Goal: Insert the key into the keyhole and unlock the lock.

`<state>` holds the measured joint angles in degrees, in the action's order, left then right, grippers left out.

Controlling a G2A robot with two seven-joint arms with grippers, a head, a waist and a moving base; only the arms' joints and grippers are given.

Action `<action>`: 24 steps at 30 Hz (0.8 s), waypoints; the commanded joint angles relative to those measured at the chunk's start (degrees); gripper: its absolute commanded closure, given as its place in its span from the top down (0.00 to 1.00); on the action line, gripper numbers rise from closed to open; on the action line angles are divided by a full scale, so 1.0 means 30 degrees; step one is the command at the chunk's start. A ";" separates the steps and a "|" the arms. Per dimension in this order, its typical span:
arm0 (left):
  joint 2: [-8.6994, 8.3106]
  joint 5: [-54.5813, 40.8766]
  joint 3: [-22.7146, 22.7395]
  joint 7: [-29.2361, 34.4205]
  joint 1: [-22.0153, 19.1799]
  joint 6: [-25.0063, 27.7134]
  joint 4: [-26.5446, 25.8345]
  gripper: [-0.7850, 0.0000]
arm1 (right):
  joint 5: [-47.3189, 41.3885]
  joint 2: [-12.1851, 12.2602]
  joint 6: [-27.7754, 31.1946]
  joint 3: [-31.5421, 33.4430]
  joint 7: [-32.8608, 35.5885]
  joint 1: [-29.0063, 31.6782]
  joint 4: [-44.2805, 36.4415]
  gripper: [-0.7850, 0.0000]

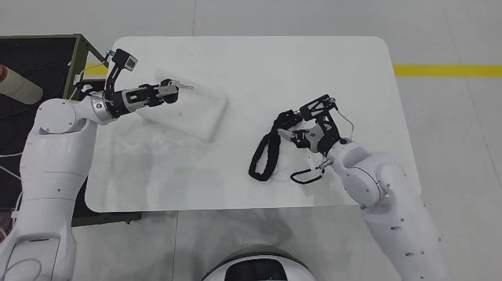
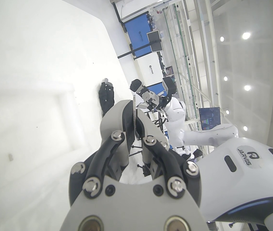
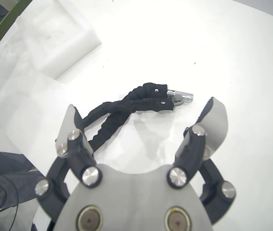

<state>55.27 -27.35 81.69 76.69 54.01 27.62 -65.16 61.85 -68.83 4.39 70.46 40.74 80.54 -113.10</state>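
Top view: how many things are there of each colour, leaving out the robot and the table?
Black: 1, the chain lock
White: 1, the foam block
Silver: 1, the key
Total: 3

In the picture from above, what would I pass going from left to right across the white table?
left gripper shut on the key → black chain lock → right gripper, open beside the lock's metal end
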 commanded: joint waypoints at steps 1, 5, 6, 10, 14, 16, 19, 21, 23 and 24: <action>0.0000 0.0000 0.0000 0.0000 0.0000 0.0000 0.0000 0.00 | 0.0017 0.0002 0.0026 0.0001 -0.0072 0.0011 0.0001 1.00; 0.0000 0.0000 0.0000 0.0000 0.0000 0.0000 0.0000 0.00 | 0.0017 0.0002 0.0026 0.0001 -0.0072 0.0011 0.0001 1.00; 0.0000 0.0000 0.0000 0.0000 0.0000 0.0000 0.0000 0.00 | 0.0017 0.0002 0.0026 0.0001 -0.0072 0.0011 0.0001 1.00; 0.0000 0.0000 0.0000 0.0000 0.0000 0.0000 0.0000 0.00 | -0.2359 -0.0083 0.0040 -0.0060 0.1095 0.0732 -0.0976 1.00; 0.0000 0.0000 0.0000 0.0000 0.0000 0.0000 0.0000 0.00 | -0.6992 -0.0335 -0.2457 0.0517 0.4990 -0.1072 -0.1025 1.00; 0.0000 0.0000 0.0000 0.0000 0.0000 0.0000 0.0000 0.00 | -0.8337 -0.0458 -0.4204 0.0653 0.6378 -0.2113 -0.0455 1.00; 0.0000 0.0000 0.0000 0.0000 0.0000 0.0000 0.0000 0.00 | -0.9170 -0.0633 -0.5613 0.0279 0.7372 -0.3296 0.0201 1.00; 0.0000 0.0000 0.0000 0.0000 0.0000 0.0000 0.0000 0.00 | -0.9647 -0.0732 -0.6311 0.0190 0.7564 -0.3783 0.0810 1.00; 0.0000 0.0000 0.0000 0.0000 0.0000 0.0000 0.0000 0.00 | -1.0172 -0.0828 -0.6470 0.0082 0.7559 -0.4200 0.1082 1.00; 0.0000 0.0000 0.0000 0.0000 0.0000 0.0000 0.0000 0.00 | -1.0651 -0.0877 -0.6397 0.0009 0.7678 -0.4350 0.1186 1.00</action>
<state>55.27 -27.35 81.69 76.69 54.01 27.62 -65.16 31.21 -71.34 -15.01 70.66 63.52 67.92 -109.80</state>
